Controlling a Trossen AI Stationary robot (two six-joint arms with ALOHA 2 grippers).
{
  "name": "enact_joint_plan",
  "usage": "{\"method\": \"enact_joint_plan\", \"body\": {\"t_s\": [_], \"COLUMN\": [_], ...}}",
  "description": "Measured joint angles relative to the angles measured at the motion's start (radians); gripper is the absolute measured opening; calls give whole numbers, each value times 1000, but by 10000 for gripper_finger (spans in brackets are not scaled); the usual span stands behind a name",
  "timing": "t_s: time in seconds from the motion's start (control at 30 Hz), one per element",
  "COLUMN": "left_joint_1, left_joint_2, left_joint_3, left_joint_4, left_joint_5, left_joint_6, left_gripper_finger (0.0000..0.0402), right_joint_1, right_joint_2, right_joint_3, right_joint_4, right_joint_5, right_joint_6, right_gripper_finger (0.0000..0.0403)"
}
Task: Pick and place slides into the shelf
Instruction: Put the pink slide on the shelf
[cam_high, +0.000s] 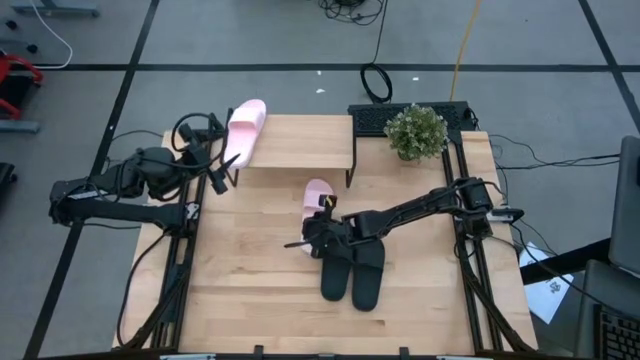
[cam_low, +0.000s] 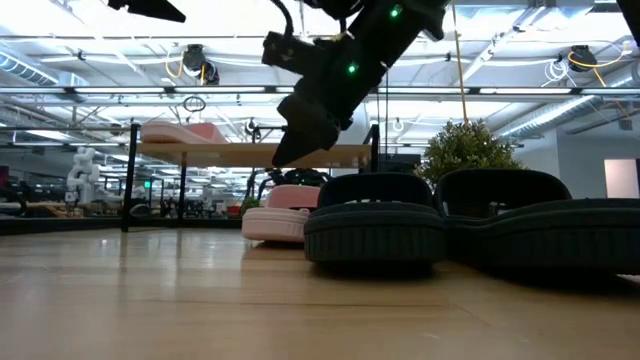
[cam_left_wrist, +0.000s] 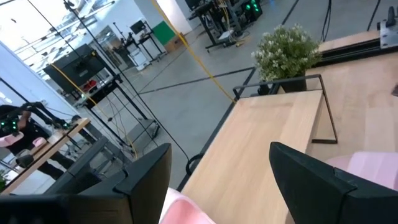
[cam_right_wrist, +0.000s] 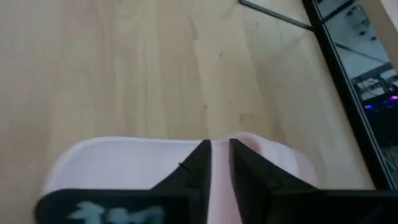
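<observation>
Two dark jointed arms (cam_high: 400, 212), black cables, small green lights, tapered black end effector fingers (cam_right_wrist: 199, 165).

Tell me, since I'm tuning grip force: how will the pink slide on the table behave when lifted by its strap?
The pink slide looks like thick moulded foam, so probably light. With the right gripper pinching a thin fold of strap, the sole may hang tilted. Its smooth surface could slip from a narrow pinch.

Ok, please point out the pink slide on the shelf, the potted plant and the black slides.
pink slide on the shelf (cam_high: 244, 128), high view, on its strap
potted plant (cam_high: 415, 130), high view, on the leaves
black slides (cam_high: 353, 272), high view, on the pair's inner edges
</observation>
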Motion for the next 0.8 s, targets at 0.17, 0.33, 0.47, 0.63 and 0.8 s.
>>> {"method": "enact_joint_plan", "body": {"t_s": [0.17,0.33,0.47,0.63,0.8], "left_joint_1": [0,0,0,0,0], "left_joint_2": [0,0,0,0,0], "left_joint_3": [0,0,0,0,0], "left_joint_4": [-3,-3,-3,-3,-4], "left_joint_5": [0,0,0,0,0], "left_joint_6": [-7,-8,-8,-8,-8], "left_gripper_finger": [273,274,274,274,273], "right_joint_1": [-30,-66,-83,-112,-134], "right_joint_2": [0,0,0,0,0], "right_joint_3": [2,1,1,1,-2], "right_joint_4": [-4,-58,-100,-141,-151], "right_joint_5": [-43,-43,-41,-39,-44], "right_joint_6": [-24,-24,-25,-5,3], "right_gripper_finger": [118,169,189,190,182]}}
